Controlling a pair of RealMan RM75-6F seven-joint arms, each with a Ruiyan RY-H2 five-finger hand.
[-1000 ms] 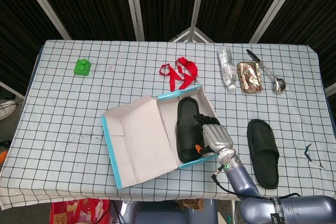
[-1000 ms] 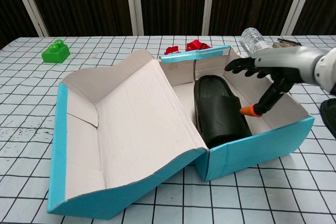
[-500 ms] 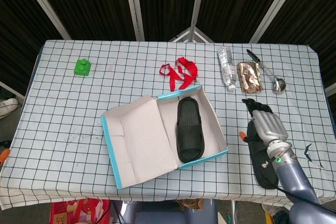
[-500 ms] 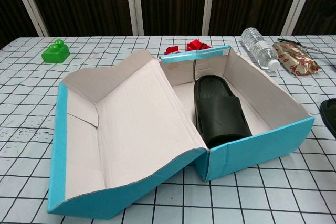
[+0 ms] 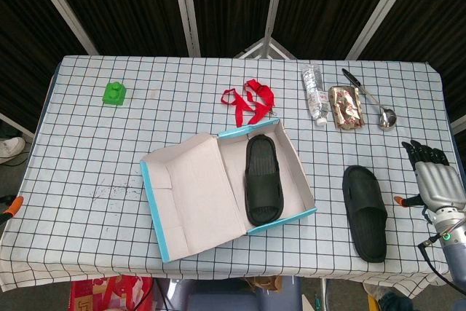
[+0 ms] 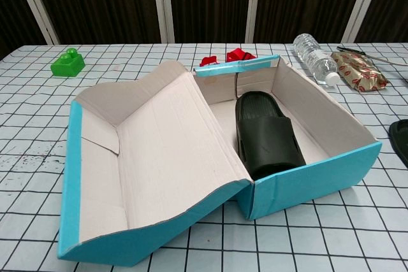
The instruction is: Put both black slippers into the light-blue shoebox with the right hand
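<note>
Right hand (image 5: pixel 435 180) moved off past second slipper (image 5: pixel 365 211), empty

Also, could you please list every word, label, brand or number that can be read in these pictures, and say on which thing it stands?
No text can be read in either view.
Clear plastic water bottle: its label is too small and blurred to read.
Shiny brown foil packet with red marks: the print shows no legible letters.
Light-blue cardboard shoebox: no print visible on the walls or lid.
Two black rubber slippers, one in the box and one on the table: no visible brand.
</note>
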